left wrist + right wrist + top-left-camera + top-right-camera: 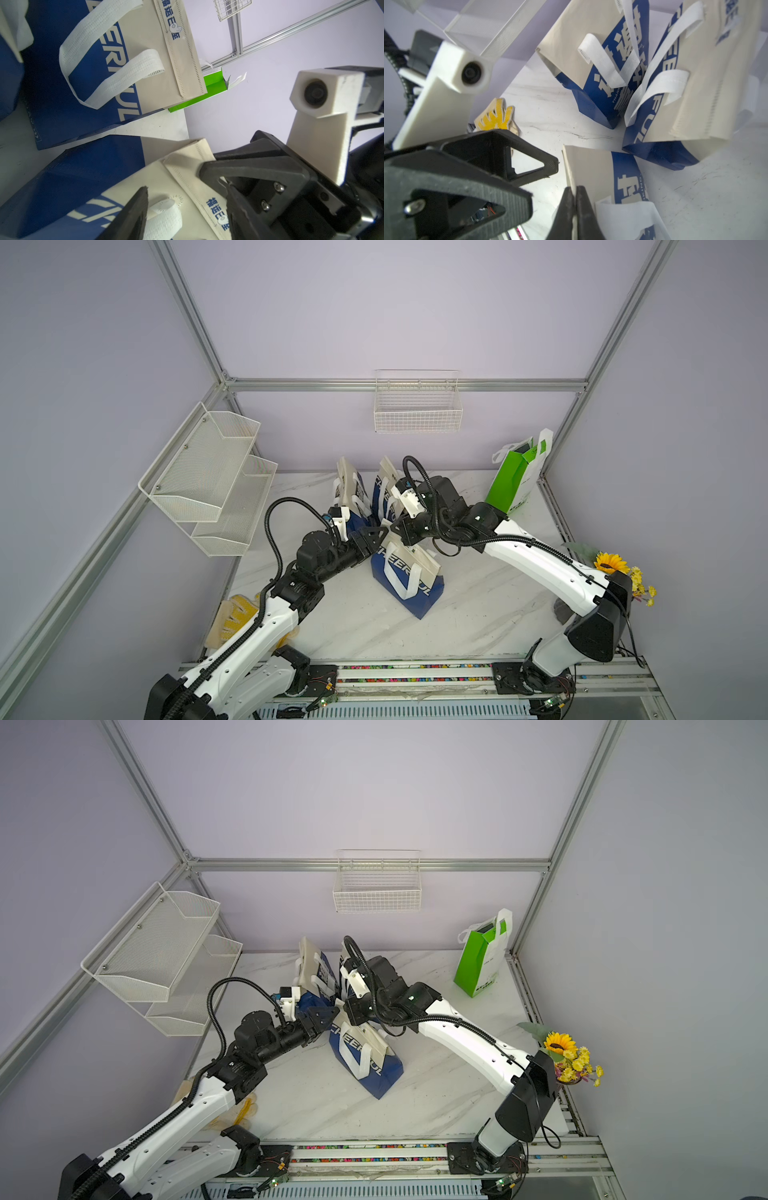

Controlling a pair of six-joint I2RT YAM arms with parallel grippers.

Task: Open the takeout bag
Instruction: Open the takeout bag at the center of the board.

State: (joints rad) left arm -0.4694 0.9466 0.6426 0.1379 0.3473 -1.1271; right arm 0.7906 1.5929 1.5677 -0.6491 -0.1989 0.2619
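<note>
Right end effector (574,190) on takeout bag (589,170)

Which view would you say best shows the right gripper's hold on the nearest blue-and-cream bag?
The right wrist view: the right gripper is shut on the cream top edge of the bag. The left wrist view shows one of its fingers side-on at that edge; in both top views the arm's wrist mostly hides the contact.

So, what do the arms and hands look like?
The left arm and right arm have white shells and black joints, with black ribbed cables. The left hand and right hand are black with triangular fingers; white camera blocks sit at the wrists.
</note>
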